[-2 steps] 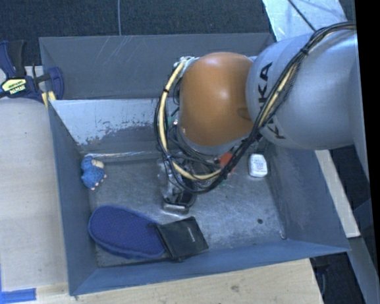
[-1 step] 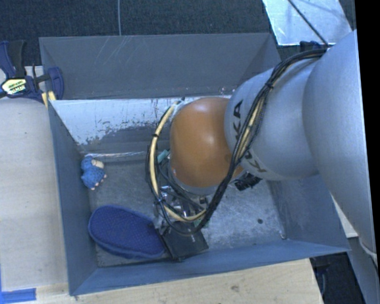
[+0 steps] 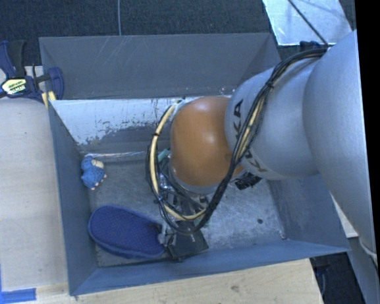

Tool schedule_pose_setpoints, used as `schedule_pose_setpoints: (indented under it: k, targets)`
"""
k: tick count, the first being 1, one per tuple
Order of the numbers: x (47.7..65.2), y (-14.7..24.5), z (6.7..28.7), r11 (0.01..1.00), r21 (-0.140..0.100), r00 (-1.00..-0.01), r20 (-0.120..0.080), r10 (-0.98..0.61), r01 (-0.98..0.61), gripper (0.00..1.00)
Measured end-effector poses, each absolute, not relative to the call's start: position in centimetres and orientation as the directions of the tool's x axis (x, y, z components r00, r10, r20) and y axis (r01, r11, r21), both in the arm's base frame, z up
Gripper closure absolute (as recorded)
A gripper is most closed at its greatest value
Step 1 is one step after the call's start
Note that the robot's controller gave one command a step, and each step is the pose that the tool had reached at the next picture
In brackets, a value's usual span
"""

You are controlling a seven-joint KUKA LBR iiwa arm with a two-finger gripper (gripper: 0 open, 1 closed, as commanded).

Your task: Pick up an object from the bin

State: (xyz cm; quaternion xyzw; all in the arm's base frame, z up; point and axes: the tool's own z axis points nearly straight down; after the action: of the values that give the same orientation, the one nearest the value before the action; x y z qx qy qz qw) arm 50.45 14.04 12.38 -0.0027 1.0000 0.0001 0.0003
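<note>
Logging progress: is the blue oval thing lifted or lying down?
Lying down: blue oval thing flat on the bin floor, gripper beside it.

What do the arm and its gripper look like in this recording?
The arm is a thick, rounded silver-grey tube with dark lettering on its side. A glossy orange dome cover caps the wrist. Black and yellow cables loop around it. The gripper below is small and dark.

A silver-grey arm (image 3: 319,117) carries a glossy orange cover (image 3: 199,144), looped black and yellow cables (image 3: 155,164), and a black gripper (image 3: 185,246).
</note>
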Motion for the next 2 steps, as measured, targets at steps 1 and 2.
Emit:
schedule_pose_setpoints:
  k: [1, 2]
  targets:
    - [48.57, 12.33, 6.78, 0.999, 0.001, -0.999, 0.001, -0.049, -0.049, 0.0]
    - [48.84, 12.23, 7.17, 0.999, -0.001, -0.999, -0.005, -0.046, -0.046, 1.0]
